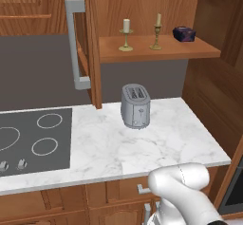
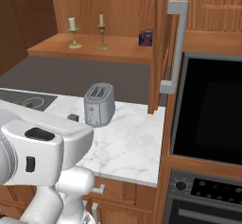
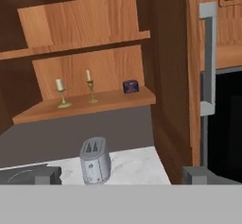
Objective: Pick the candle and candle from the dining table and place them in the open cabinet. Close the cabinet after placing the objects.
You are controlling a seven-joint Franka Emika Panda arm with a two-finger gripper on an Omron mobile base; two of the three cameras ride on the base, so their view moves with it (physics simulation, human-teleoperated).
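Note:
Both candles stand upright on the wooden shelf of the open cabinet. The short thick cream candle is on the left. The thin tapered candle stands a little to its right. The cabinet's doors hang open, with the left door's grey bar handle and the right door's handle showing. My gripper is open and holds nothing, well back from the shelf and facing it. Its fingertips sit far apart. The dining table is out of view.
A small dark blue box sits at the shelf's right end. A grey toaster stands on the marble counter below the shelf, beside a black hob. A black oven is built in at the right.

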